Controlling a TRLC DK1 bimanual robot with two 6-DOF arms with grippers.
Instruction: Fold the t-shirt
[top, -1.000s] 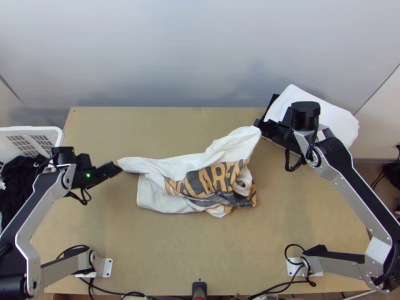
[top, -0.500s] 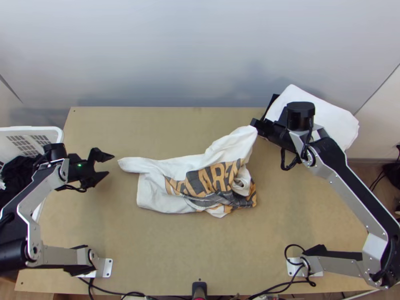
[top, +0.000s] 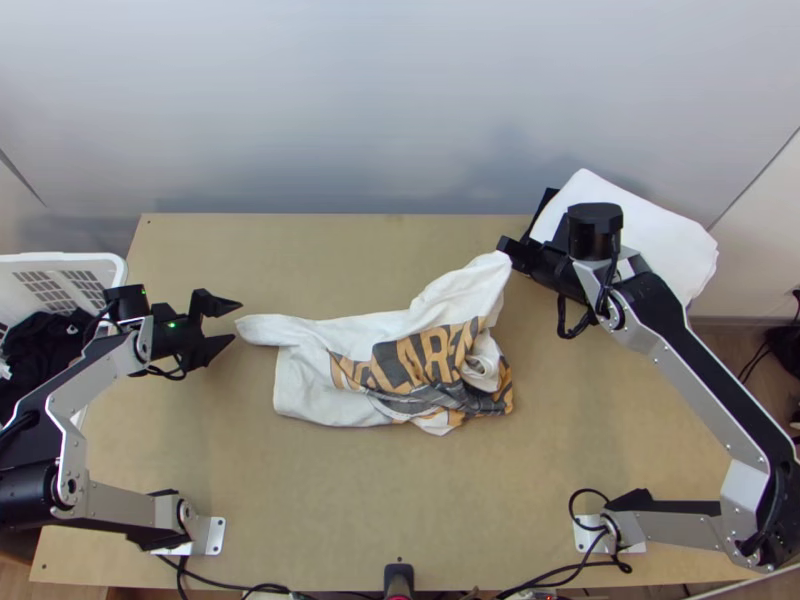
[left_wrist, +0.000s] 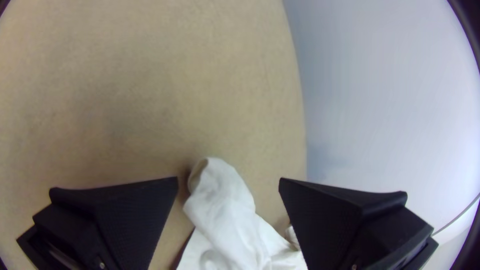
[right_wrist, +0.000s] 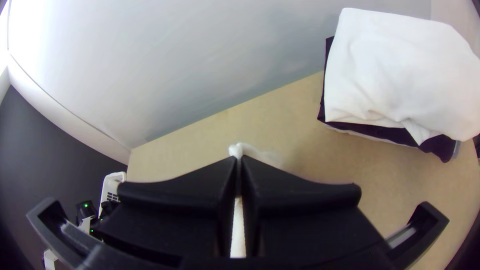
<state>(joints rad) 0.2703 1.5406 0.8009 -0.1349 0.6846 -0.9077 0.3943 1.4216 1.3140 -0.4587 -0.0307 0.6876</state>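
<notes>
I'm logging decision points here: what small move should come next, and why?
Probably ease the left gripper forward and close it on the narrow white end of the t-shirt. Its fingers stand open on either side of that end, with nothing between them and the cloth, while the right gripper is already shut on the opposite upper corner.
</notes>
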